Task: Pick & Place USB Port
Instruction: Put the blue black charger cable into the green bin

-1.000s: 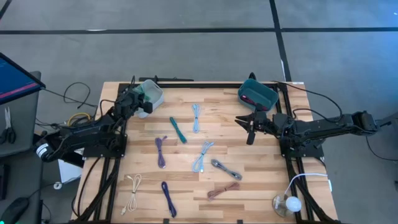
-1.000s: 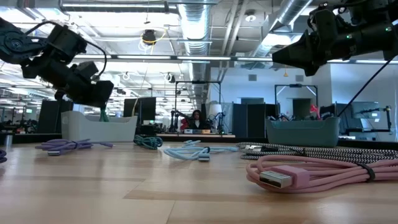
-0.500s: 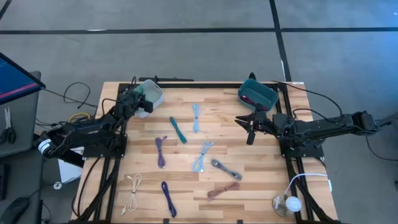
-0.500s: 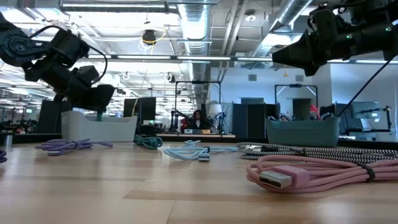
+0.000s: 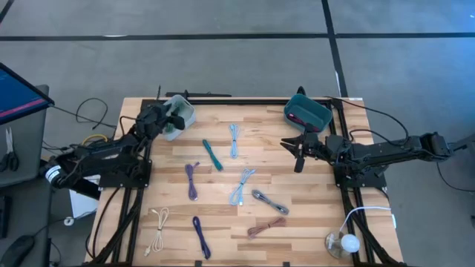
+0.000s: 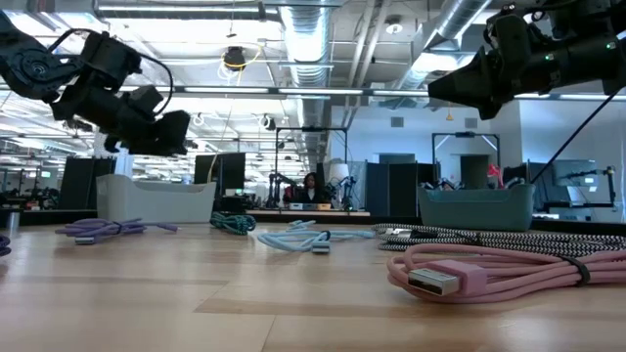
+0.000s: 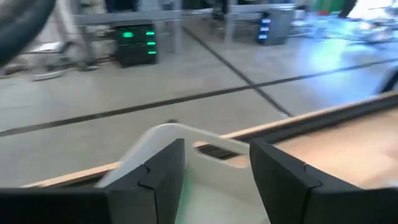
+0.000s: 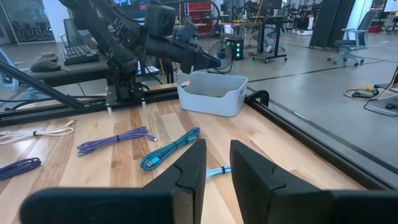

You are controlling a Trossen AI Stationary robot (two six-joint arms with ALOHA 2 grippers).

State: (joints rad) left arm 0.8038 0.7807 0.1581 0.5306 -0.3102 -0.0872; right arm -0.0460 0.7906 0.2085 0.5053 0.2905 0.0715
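Several coiled USB cables lie on the wooden table: a teal one (image 5: 212, 154), two light blue ones (image 5: 234, 139) (image 5: 241, 187), a purple one (image 5: 192, 180), a braided grey one (image 5: 269, 201) and a pink one (image 5: 266, 227). My left gripper (image 5: 176, 119) is open and hovers over the white bin (image 5: 184, 111) at the far left. The bin's rim (image 7: 186, 134) shows between its fingers, with a green glint in the bin. My right gripper (image 5: 297, 150) hangs above the table near the teal bin (image 5: 307, 113). Its fingers (image 8: 217, 168) stand a little apart and hold nothing.
A dark blue cable (image 5: 201, 237) and a cream cable (image 5: 157, 230) lie near the front left. Something dark pink (image 5: 299, 117) lies in the teal bin. A lamp (image 5: 343, 242) stands at the front right corner. Teal and light blue cables lie between the two arms.
My left gripper has risen and gone toward the table's far edge, over the white bin, tipping from pointing down to more level. A green bit that hung below it in the low view no longer shows there.
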